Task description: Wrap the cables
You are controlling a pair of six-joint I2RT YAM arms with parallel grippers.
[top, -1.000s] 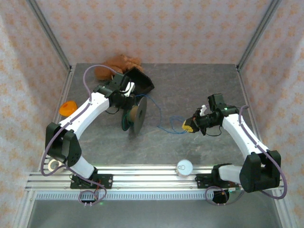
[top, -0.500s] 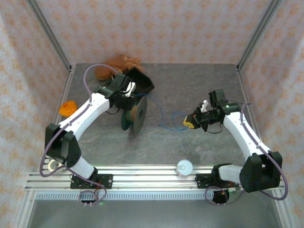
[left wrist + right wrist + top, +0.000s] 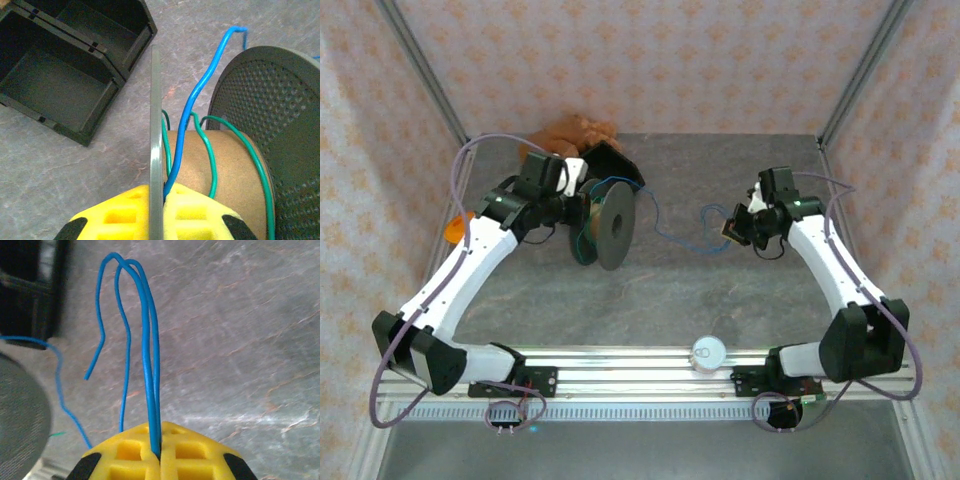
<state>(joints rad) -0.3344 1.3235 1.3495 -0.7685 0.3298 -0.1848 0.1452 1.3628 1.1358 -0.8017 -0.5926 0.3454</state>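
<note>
Two grippers closed: we note the left gripper clamping the rim of the spool together with the blue cable; the right gripper pinches that cable's doubled strand.

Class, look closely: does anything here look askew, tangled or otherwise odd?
The green cable sits in slack, uneven loops on the spool, not tight turns. The blue cable is folded double in the shut right gripper.
</note>
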